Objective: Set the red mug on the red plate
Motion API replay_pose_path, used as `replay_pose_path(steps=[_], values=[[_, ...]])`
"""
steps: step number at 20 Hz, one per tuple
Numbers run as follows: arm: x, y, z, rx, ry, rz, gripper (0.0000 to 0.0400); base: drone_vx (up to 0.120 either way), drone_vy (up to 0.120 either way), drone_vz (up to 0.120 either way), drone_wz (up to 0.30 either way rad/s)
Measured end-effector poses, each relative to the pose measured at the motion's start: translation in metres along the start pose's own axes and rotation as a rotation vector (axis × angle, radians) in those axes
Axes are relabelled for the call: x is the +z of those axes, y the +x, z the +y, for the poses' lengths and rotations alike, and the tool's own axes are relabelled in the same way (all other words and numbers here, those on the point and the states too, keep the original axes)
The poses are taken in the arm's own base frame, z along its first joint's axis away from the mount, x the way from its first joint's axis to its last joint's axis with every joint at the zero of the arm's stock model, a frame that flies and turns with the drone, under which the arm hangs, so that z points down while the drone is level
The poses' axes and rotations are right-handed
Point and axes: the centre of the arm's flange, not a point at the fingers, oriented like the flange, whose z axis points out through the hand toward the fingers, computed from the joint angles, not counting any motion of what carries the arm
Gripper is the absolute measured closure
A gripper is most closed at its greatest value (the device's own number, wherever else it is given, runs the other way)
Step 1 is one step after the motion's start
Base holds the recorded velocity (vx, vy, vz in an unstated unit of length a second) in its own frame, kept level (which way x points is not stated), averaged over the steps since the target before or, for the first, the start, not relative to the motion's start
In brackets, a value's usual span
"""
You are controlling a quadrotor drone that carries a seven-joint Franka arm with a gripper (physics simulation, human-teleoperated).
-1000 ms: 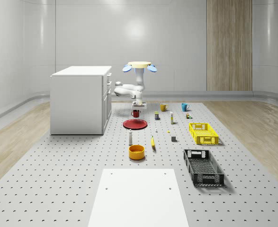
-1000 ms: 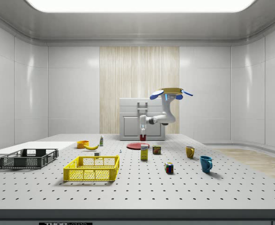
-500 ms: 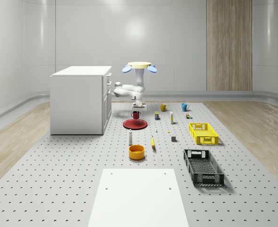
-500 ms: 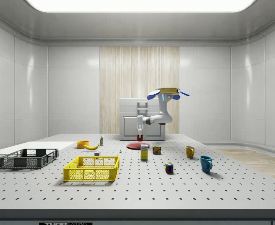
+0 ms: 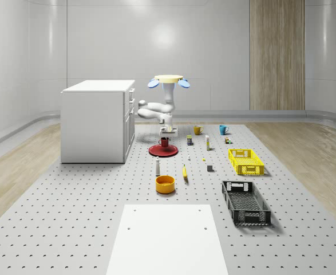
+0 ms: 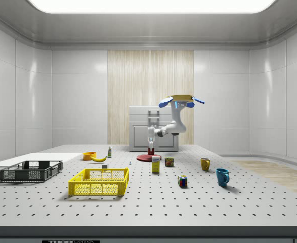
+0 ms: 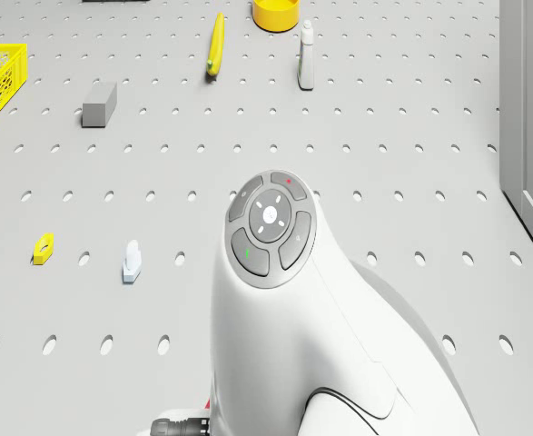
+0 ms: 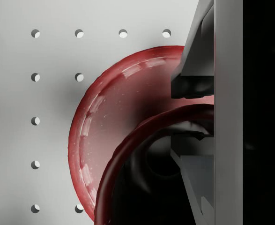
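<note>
Drone (image 5: 169, 80) hovering; jaws clamped on red mug (image 8: 142, 154) rim, above red plate (image 8: 104, 122).

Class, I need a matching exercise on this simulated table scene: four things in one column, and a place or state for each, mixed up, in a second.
Things
1. red mug
2. flat red plate
3. yellow mesh crate
4. drone with blue rotors

Places or states
A. lying on the perforated table, directly under the mug
B. hovering in the air beside the white cabinet
C. held by its rim in the claw, above the plate
D. standing at the whole-scene view's right, behind the black crate

Pairs: 1-C, 2-A, 3-D, 4-B
</note>
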Motion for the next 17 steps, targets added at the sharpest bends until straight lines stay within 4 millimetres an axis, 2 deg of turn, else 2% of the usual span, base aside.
replay_pose_path(steps=[4,6,7,9,12,17], values=[[0.006,-0.002,-0.002,0.0,0.0,0.0,0.03,0.0,0.0,0.0,0.0],[0.008,-0.002,-0.002,0.0,0.0,0.0,0.0182,0.0,0.0,0.0,0.0],[0.009,-0.002,-0.003,0.0,0.0,0.0,0.0142,0.0,0.0,0.0,0.0],[0.009,-0.003,-0.003,0.0,0.0,0.0,0.0086,0.0,0.0,0.0,0.0],[0.002,-0.003,-0.003,0.0,0.0,0.0,0.0041,0.0,0.0,0.0,0.0],[-0.008,-0.003,-0.003,0.0,0.0,0.0,0.0013,0.0,0.0,0.0,0.0]])
